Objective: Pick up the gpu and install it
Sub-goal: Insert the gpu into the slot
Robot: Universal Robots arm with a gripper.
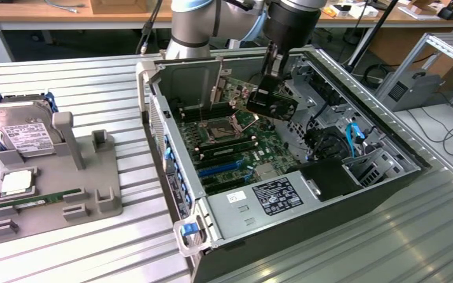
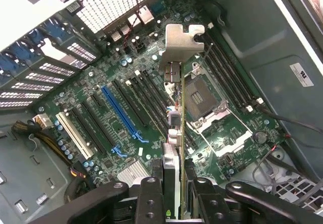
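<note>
The gpu [image 1: 240, 92] is a thin green-and-dark card with a silver bracket [image 2: 181, 45] at one end. It hangs edge-down inside the open computer case [image 1: 384, 147], a little above the motherboard [image 1: 246, 144]. My gripper [image 1: 268, 99] is shut on the card's upper edge near its middle. In the wrist view the black fingers [image 2: 151, 199] clamp the card's edge [image 2: 177, 133] from both sides. The card hovers over the row of expansion slots beside the long blue slot [image 2: 121, 114] and close to the CPU socket [image 2: 202, 95]. It touches no slot.
Case walls and a drive cage [image 1: 372, 165] surround the motherboard, with blue cables [image 1: 354, 134] at the exterior view's right. Outside the case, a grey fixture tray [image 1: 92, 194] carries a hard drive [image 1: 23, 132] and a green memory stick [image 1: 49, 200].
</note>
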